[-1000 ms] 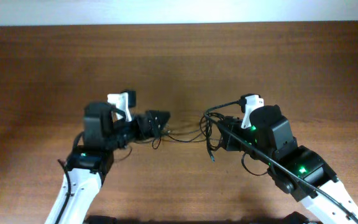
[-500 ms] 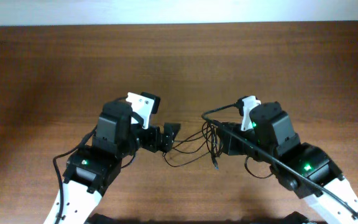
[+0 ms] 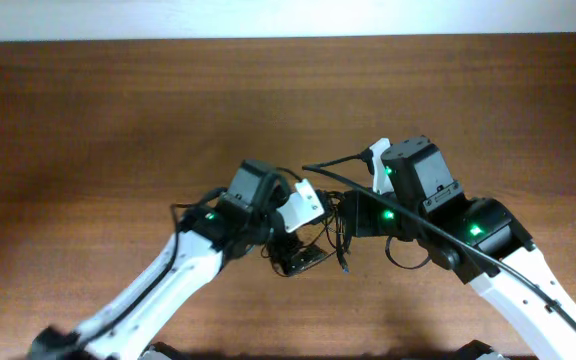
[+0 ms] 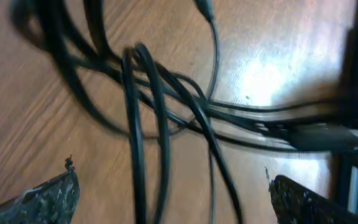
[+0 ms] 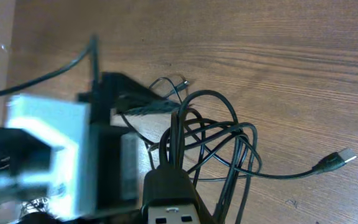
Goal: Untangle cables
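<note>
The cables (image 3: 336, 232) hang as a bunch of thin black loops above the wooden table between the two arms. My left gripper (image 3: 306, 258) is wide open right over them. In the left wrist view several strands (image 4: 160, 118) run between its fingertips (image 4: 48, 199), none of them pinched. My right gripper (image 3: 356, 216) is shut on a cable's black USB plug (image 5: 169, 199), from which the loops (image 5: 222, 146) hang out over the table. A small free plug end (image 5: 337, 158) lies to the right of them.
The brown wooden table (image 3: 118, 120) stretches all round. The left gripper's white and black body (image 5: 67, 155) shows blurred and close in the right wrist view. A pale wall edge (image 3: 288, 18) runs along the back.
My left arm has swung right and down from beside the cables to directly over the bunch, staying open. The right gripper has shifted slightly left and back with the plug.
</note>
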`<state>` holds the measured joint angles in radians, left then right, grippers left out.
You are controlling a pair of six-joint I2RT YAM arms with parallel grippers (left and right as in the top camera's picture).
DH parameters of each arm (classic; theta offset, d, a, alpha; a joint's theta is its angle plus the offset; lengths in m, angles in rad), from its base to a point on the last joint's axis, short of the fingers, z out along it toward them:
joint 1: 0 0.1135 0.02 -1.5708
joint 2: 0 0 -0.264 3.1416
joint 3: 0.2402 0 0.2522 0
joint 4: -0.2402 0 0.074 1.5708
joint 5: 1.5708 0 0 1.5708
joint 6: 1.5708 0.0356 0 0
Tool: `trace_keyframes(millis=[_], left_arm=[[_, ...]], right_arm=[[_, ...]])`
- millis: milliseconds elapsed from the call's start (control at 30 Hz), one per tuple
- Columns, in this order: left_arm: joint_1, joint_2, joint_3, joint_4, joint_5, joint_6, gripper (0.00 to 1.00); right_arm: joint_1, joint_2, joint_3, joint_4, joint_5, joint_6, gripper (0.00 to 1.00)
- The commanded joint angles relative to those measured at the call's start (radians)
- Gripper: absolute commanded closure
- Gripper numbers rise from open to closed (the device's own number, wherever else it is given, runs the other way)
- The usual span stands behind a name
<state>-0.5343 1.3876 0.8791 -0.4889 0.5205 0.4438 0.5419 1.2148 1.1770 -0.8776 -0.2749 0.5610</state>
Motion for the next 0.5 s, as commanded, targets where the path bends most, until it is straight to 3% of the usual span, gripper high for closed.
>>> trace_keyframes(millis=[0,167,333,367,467], left_arm=[[-0.004,0.079,0.004,0.084,0.010,0.022,1.00],[0.097,-0.083,0.042,0.093,0.007,-0.192,1.00],[0.288,-0.389,0.043,0.151,0.007,-0.474,1.00],[0.345,-0.454,0.043,0.147,0.007,-0.541,1.00],[0.448,-0.537,0.043,0.100,0.006,-0.563,1.00]], right_arm=[[-0.006,-0.005,0.027,0.002,-0.002,-0.012,0.95],[-0.006,0.023,0.026,-0.066,0.208,-0.005,0.96],[-0.006,0.145,0.024,-0.115,0.146,-0.007,0.96],[-0.010,0.182,0.024,-0.124,0.174,0.021,0.96],[-0.073,0.219,0.024,-0.211,0.320,0.197,0.96]])
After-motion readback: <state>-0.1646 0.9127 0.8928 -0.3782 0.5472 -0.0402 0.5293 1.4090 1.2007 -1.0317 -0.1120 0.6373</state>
